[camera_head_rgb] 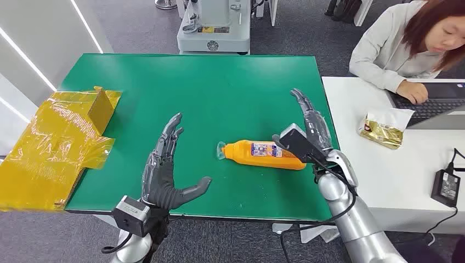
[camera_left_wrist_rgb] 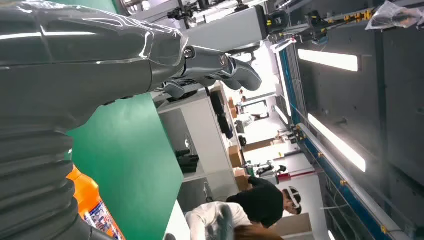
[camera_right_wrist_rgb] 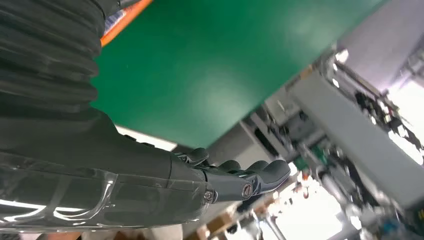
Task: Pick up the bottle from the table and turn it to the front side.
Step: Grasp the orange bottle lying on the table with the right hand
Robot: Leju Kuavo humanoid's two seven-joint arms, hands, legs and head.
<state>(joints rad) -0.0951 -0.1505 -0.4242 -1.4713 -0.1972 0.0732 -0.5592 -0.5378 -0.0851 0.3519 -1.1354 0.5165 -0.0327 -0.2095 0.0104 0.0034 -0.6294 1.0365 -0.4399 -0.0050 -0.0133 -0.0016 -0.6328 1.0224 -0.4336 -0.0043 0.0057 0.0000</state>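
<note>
An orange bottle (camera_head_rgb: 265, 154) with a printed label lies on its side on the green table (camera_head_rgb: 219, 93), its clear cap end pointing toward my left hand. My left hand (camera_head_rgb: 164, 170) hovers open a short way from the cap, fingers stretched forward and thumb out sideways. My right hand (camera_head_rgb: 310, 129) stands open just past the bottle's base, fingers extended, not touching it. The left wrist view catches a strip of the bottle (camera_left_wrist_rgb: 95, 210) beside my left hand (camera_left_wrist_rgb: 165, 55). In the right wrist view a sliver of the bottle (camera_right_wrist_rgb: 122, 17) shows behind my right hand (camera_right_wrist_rgb: 220, 177).
A yellow film-covered box (camera_head_rgb: 60, 142) overhangs the table's left edge. A white desk (camera_head_rgb: 384, 170) adjoins on the right with a gold packet (camera_head_rgb: 384, 129), a laptop (camera_head_rgb: 433, 104) and a power adapter (camera_head_rgb: 447, 186); a person (camera_head_rgb: 406, 44) sits typing there. A grey machine (camera_head_rgb: 214, 33) stands beyond the table.
</note>
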